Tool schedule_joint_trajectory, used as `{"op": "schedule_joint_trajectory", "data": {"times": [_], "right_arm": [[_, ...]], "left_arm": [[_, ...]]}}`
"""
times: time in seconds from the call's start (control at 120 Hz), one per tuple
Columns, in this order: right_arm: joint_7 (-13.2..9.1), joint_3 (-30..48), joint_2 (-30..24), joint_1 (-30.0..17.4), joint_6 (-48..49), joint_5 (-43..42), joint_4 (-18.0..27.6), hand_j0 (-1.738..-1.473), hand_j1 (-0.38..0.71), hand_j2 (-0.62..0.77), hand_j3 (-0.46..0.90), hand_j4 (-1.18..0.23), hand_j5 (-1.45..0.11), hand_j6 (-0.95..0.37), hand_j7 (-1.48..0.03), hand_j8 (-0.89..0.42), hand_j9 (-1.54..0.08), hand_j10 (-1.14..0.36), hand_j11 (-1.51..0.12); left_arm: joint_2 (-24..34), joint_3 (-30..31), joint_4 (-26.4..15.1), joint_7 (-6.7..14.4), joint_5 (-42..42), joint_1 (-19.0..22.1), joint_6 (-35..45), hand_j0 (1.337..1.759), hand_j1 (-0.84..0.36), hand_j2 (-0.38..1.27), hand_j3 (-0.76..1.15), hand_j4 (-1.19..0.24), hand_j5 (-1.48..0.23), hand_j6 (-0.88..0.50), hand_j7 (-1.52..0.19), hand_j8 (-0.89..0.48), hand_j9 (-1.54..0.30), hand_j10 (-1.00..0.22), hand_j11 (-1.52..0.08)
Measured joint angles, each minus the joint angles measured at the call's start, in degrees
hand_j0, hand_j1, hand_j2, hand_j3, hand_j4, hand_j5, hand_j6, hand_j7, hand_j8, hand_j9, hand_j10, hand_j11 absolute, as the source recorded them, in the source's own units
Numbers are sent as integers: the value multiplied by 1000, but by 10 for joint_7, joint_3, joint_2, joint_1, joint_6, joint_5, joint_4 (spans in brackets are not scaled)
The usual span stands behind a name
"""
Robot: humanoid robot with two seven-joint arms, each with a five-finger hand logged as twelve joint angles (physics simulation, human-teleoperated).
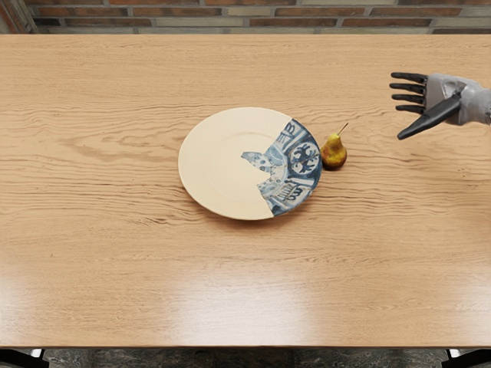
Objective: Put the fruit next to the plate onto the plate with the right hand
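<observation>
A small yellow-and-red pear with a thin stem stands upright on the table, just touching the right rim of the plate. The plate is cream with a blue-and-white patterned sector on its right side, and nothing lies on it. My right hand comes in from the right edge, up and to the right of the pear and well apart from it. Its dark fingers are spread, the thumb points down-left, and it holds nothing. The left arm does not show.
A wide wooden table fills the view, with a brick wall behind its far edge. The near table edge runs along the bottom, with dark floor below it.
</observation>
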Motion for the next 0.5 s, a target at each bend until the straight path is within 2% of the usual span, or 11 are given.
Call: {"op": "schedule_joint_trajectory", "data": {"times": [0.208, 0.275, 0.317, 0.4, 0.425, 0.458, 0.5], "right_arm": [[-1, -17, 9, 8, 0, -29, 11, -1658, -322, -4, 0, -24, -30, -24, -30, -24, -30, -23, -30], [12, -33, 15, 9, 0, -39, 11, -1658, -322, -4, 0, -24, -31, -24, -31, -24, -31, -23, -31], [56, -40, 20, 9, 0, -60, 11, -1658, -321, -3, 0, -25, -31, -24, -31, -24, -31, -24, -31], [204, -53, 40, 9, 0, -162, 11, -1658, -321, -3, 0, -25, -32, -25, -32, -25, -32, -24, -32], [242, -59, 46, 8, 0, -185, 11, -1658, -321, -3, 0, -25, -32, -25, -32, -25, -32, -24, -31], [280, -66, 52, 7, 0, -207, 11, -1658, -322, -3, 0, -25, -31, -25, -31, -25, -31, -24, -31], [313, -71, 60, 5, 0, -226, 9, -1658, -324, -3, 0, -23, -29, -24, -29, -23, -29, -23, -29]], "left_arm": [[0, 0, 0, 0, 0, 0, 0, 1658, 349, 0, 0, 0, 0, 0, 0, 0, 0, 0, 0], [0, 0, 0, 0, 0, 0, 0, 1658, 349, 0, 0, 0, 0, 0, 0, 0, 0, 0, 0], [0, 0, 0, 0, 0, 0, 0, 1658, 349, 0, 0, 0, 0, 0, 0, 0, 0, 0, 0], [0, 0, 0, 0, 0, 0, 0, 1658, 349, 0, 0, 0, 0, 0, 0, 0, 0, 0, 0], [0, 0, 0, 0, 0, 0, 0, 1658, 349, 0, 0, 0, 0, 0, 0, 0, 0, 0, 0], [0, 0, 0, 0, 0, 0, 0, 1658, 349, 0, 0, 0, 0, 0, 0, 0, 0, 0, 0], [0, 0, 0, 0, 0, 0, 0, 1658, 349, 0, 0, 0, 0, 0, 0, 0, 0, 0, 0]]}}
